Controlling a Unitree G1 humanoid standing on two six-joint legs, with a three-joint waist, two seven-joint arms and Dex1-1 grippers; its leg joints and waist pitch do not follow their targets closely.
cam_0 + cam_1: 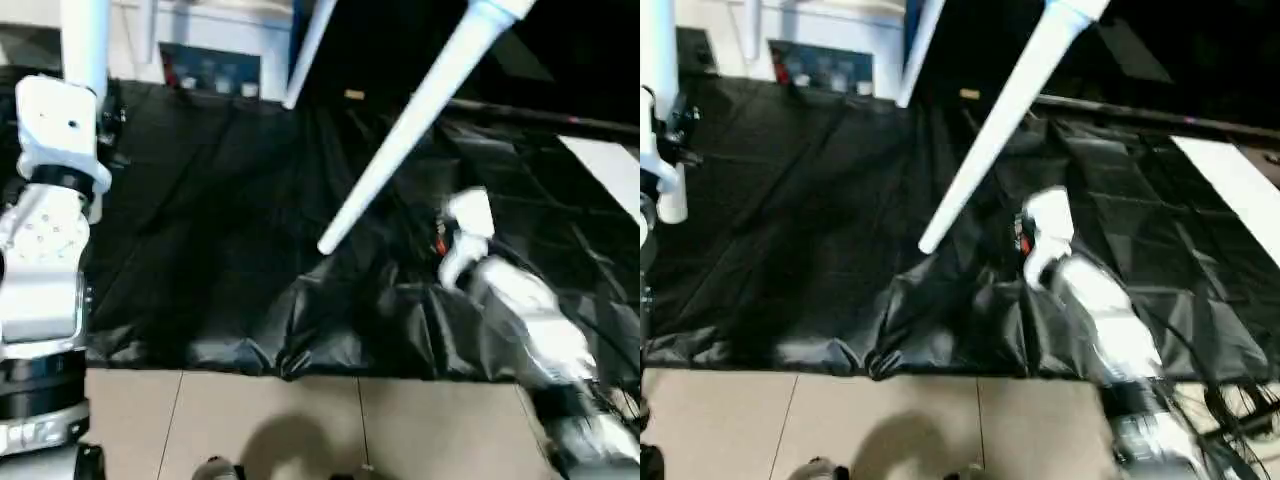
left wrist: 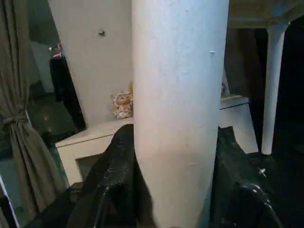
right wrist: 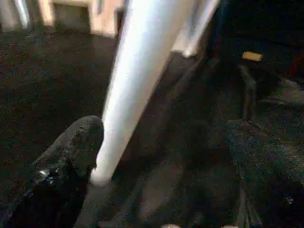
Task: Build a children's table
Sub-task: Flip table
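While the left gripper (image 2: 173, 190) has its black fingers (image 2: 114, 175) clamped on an upright white leg (image 2: 178, 109), another leg (image 1: 400, 135) slants over the black sheet (image 1: 200, 230), long axis from 1 down to 7 o'clock. The right gripper's (image 3: 80, 156) fingers are apart.

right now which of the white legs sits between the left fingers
The upright leg on the robot's left, flanked by the left gripper's black fingers. The slanted leg hangs mid-scene, ungripped.
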